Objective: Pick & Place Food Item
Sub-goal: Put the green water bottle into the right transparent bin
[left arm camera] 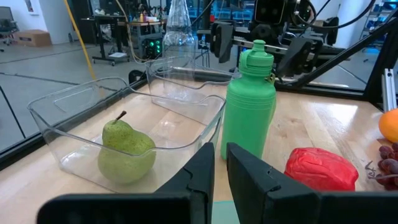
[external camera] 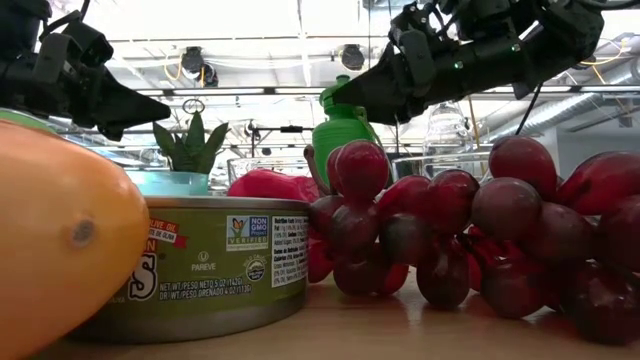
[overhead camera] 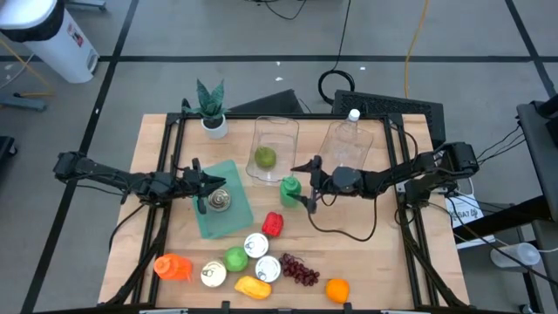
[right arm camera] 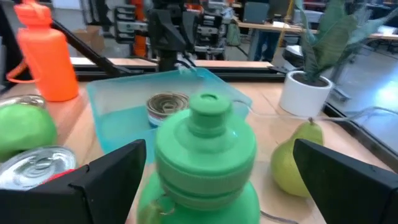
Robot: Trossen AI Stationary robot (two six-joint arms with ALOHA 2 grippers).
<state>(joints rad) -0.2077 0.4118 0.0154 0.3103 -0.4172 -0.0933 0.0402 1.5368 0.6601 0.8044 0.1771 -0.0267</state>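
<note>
**A:** So where's the right claw (overhead camera: 307,183) at? Looks like it's going for the green bottle (overhead camera: 290,191).

**B:** Yep. From its wrist camera the bottle (right arm camera: 205,155) stands dead ahead, upright, cap up, right between the two fingers, which are spread wide on either side. Nothing gripped yet as far as I can see. From above, the bottle sits just off the fingertips on the side away from the arm, so I'd guess a short push forward and a squeeze does it. Long axis is vertical, so a side grab suits it.

**A:** And the left one?

**B:** Left claw (overhead camera: 202,181) is parked over the teal tray (overhead camera: 233,214), fingers nearly together with only a thin gap, holding nothing. It's farther from the bottle than the right, so the right is the obvious pick.

**A:** Anything in the way?

**B:** Past the bottle, off to one side, there's a pear (overhead camera: 265,158) in a clear tub (overhead camera: 277,128); the tub wall is close to the bottle, so a wide swing could clip it. A can (overhead camera: 218,201) lies on the tray beyond the bottle. Nearer the table's front edge there's a red pepper (overhead camera: 272,223), grapes (overhead camera: 299,269), an orange (overhead camera: 336,290) and more cans, all well clear of the claw.
</note>
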